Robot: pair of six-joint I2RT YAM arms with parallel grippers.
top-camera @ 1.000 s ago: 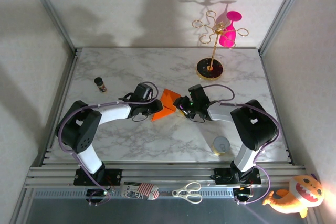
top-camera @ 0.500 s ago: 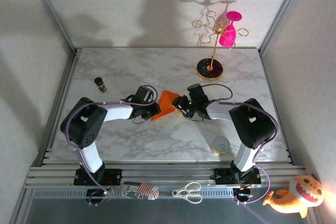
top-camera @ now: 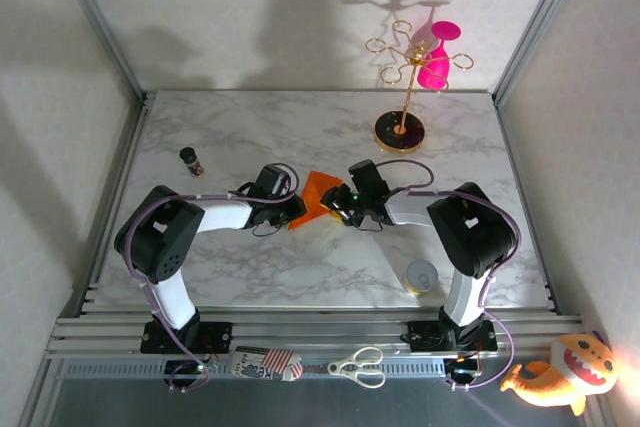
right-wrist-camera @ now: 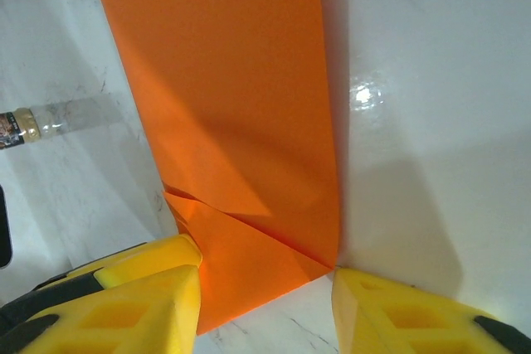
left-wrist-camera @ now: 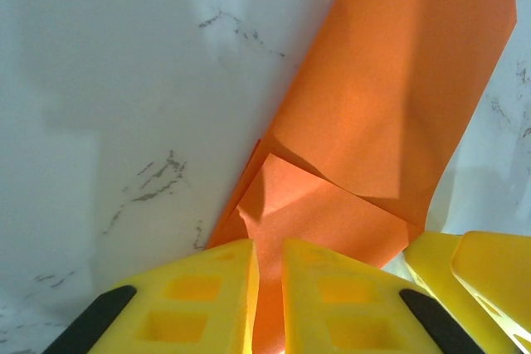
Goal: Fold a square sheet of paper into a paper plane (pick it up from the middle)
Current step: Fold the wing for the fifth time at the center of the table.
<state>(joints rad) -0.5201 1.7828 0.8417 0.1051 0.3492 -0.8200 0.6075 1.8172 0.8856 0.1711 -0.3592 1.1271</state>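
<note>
Both arms bend inward, wrists low and nearly meeting. The left gripper (left-wrist-camera: 268, 259) is slightly open over the square sheet of paper (left-wrist-camera: 398, 97); the right gripper (right-wrist-camera: 265, 275) holds its jaws apart.

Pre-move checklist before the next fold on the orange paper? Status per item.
1. Left gripper holds the orange paper: not yet, fingers nearly shut with the paper's end between them.
2. Right gripper free to reposition: ok, fingers apart, straddling the paper's end.
3. Corner fold present: ok, a diagonal crease shows in both wrist views.
4. Paper lying flat on the table: cannot tell.
5. Clearance between the two grippers: cannot tell, they sit very close together at the paper.
6. Small bottle and gold stand away from the paper: ok.
</note>
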